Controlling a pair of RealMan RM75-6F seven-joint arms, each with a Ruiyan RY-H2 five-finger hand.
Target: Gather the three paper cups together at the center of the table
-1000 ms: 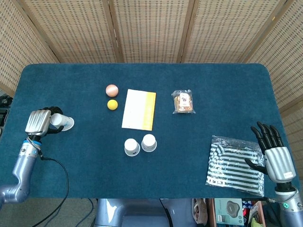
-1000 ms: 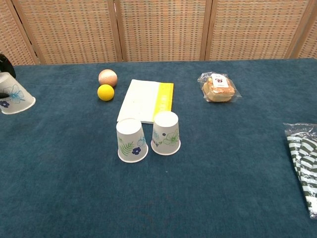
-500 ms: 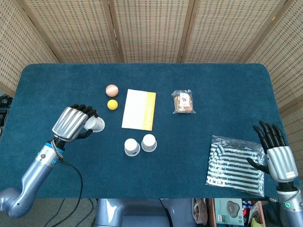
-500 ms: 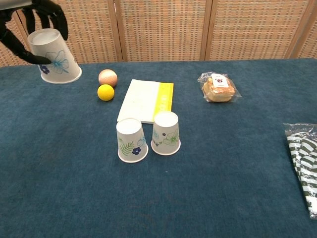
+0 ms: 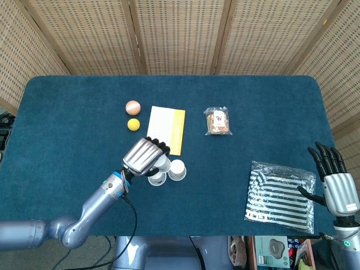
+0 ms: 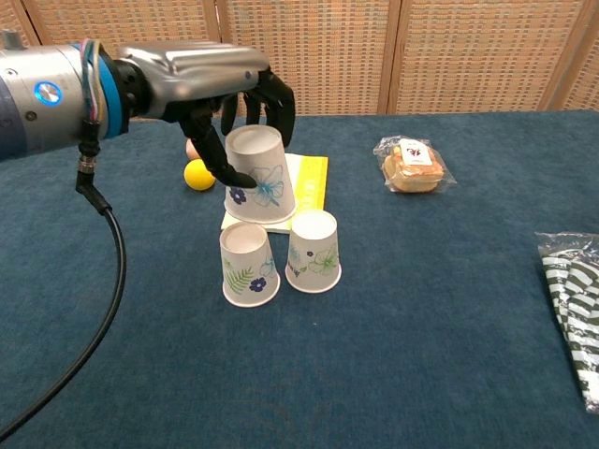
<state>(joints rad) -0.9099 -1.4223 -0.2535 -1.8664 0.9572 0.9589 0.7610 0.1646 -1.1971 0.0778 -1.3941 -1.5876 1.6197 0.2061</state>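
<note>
**Crowded centre, open cloth at the sides**

Two cups point(image 6: 281, 259) stand touching at centre. Just behind them lies a yellow-edged pad point(image 5: 167, 129), with two balls point(image 5: 133, 115) to its left. A snack packet point(image 5: 217, 121) sits to the right and a striped bag point(image 5: 280, 194) near the right edge. Bare blue cloth point(image 5: 62, 129) spreads across the left side and front.

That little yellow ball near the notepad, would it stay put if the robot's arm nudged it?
Probably not. The yellow ball is round and sits loose on the table's blue cloth, so a nudge would likely send it rolling, though the cloth may slow it. It looks small and likely light. The pinkish ball just behind it might stop it or get knocked along.
</note>
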